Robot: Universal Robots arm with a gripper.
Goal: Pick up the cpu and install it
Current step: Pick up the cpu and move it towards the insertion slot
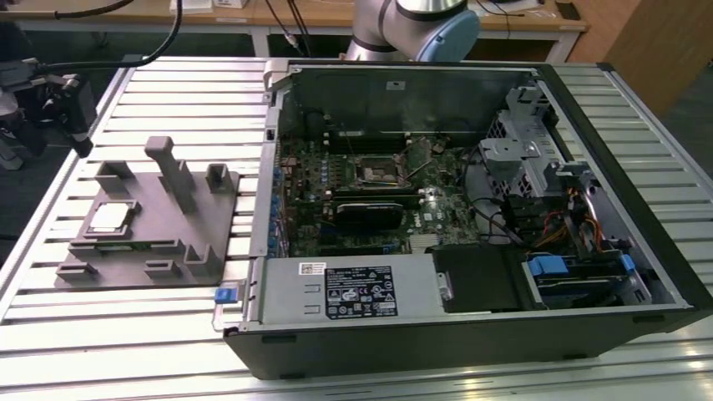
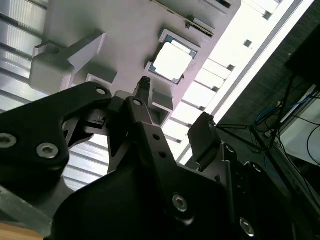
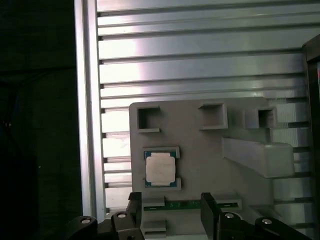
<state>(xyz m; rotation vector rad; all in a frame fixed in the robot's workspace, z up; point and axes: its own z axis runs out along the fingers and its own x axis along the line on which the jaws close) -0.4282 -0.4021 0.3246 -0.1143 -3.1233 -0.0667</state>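
In the first wrist view the gripper (image 3: 170, 200) is cut off at the frame edge, with its two fingertips (image 3: 207, 210) in sight. They stand spread apart, released, nothing between them. The gripper points down over the grey holder block (image 3: 200, 150). The cpu (image 3: 160, 168) lies flat in its recess there, just ahead of the fingertips and apart from them.

Silvery-white cpu (image 3: 160, 168), dark-rimmed; plain grey holder (image 3: 200, 145); ribbed silver table (image 3: 200, 60); black gripper (image 3: 170, 201); green motherboard (image 1: 440, 205) in black case (image 1: 446, 355).
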